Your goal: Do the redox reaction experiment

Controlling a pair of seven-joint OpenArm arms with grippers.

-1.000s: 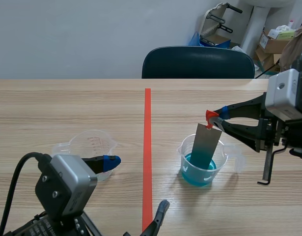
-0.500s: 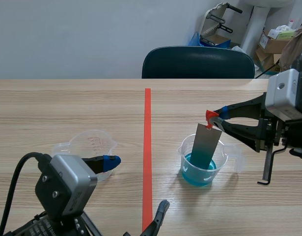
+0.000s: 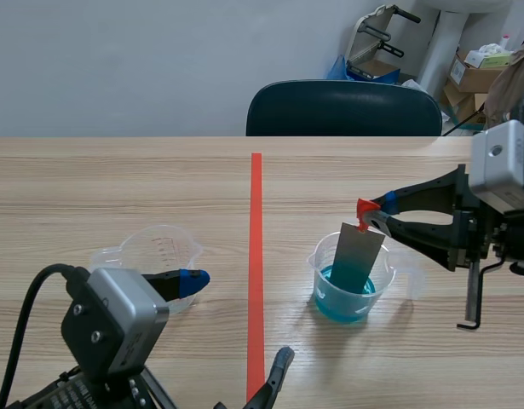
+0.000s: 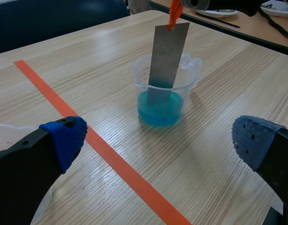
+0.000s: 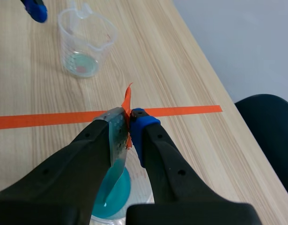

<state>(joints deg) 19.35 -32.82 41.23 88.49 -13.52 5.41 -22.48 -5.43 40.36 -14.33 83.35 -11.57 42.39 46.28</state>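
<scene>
A grey metal strip (image 3: 356,256) with an orange tag at its top stands tilted in a clear beaker (image 3: 389,266) of blue liquid right of the tape line. My right gripper (image 3: 370,213) is shut on the strip's top end, just above the beaker. In the right wrist view the strip (image 5: 116,147) sits pinched between my right gripper (image 5: 127,123) fingers, its lower end in the blue liquid (image 5: 116,187). My left gripper (image 4: 160,140) is open and low, with the beaker (image 4: 188,77) and strip (image 4: 168,56) ahead of it. An empty beaker (image 3: 152,249) stands beside the left finger.
An orange tape line (image 3: 256,256) runs down the table's middle. A dark chair back (image 3: 342,109) stands behind the far edge. Boxes and clutter sit at the back right. The empty beaker (image 5: 85,42) lies past the tape line in the right wrist view.
My right arm has shifted slightly, keeping the strip in the blue liquid. The left arm has not moved.
</scene>
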